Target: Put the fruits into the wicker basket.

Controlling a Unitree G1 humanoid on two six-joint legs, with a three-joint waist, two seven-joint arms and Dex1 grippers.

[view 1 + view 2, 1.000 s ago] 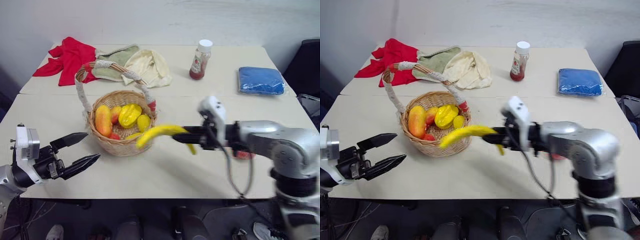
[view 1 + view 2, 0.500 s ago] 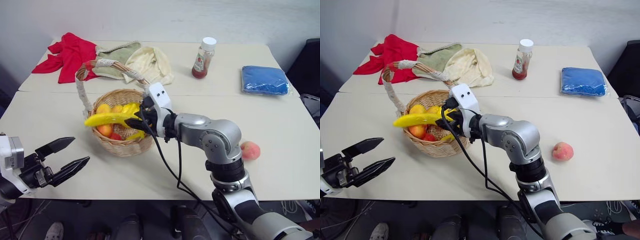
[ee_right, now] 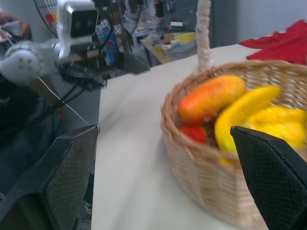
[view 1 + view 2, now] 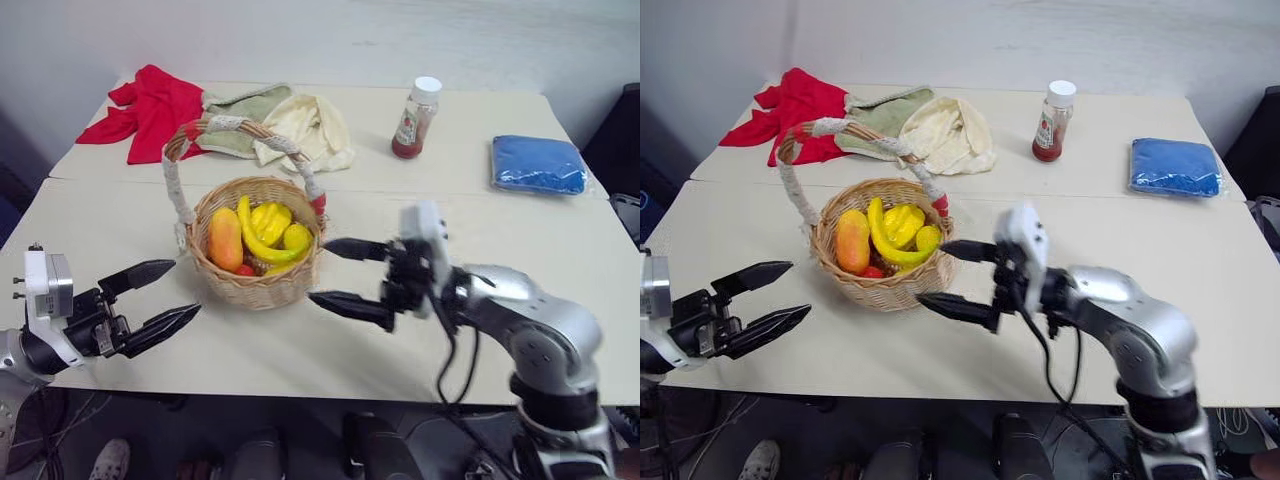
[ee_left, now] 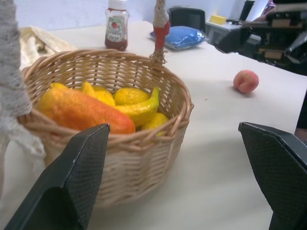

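- Now the banana (image 4: 262,240) lies inside the wicker basket (image 4: 257,287), curved across the other fruit there, beside a long orange-yellow fruit (image 4: 225,239).
- The right gripper (image 4: 338,274) hangs just beside the basket's near right side, its two black fingers spread wide and holding nothing.
- The left gripper (image 4: 160,295) hovers over the worktop (image 4: 300,345) near the basket's left, fingers parted and empty.
- The peach (image 5: 246,81) sits on the worktop, well apart from the basket, seen from the left wrist.
- A sauce bottle (image 4: 416,118), a blue cloth (image 4: 538,164) and crumpled rags (image 4: 230,118) lie farther back.
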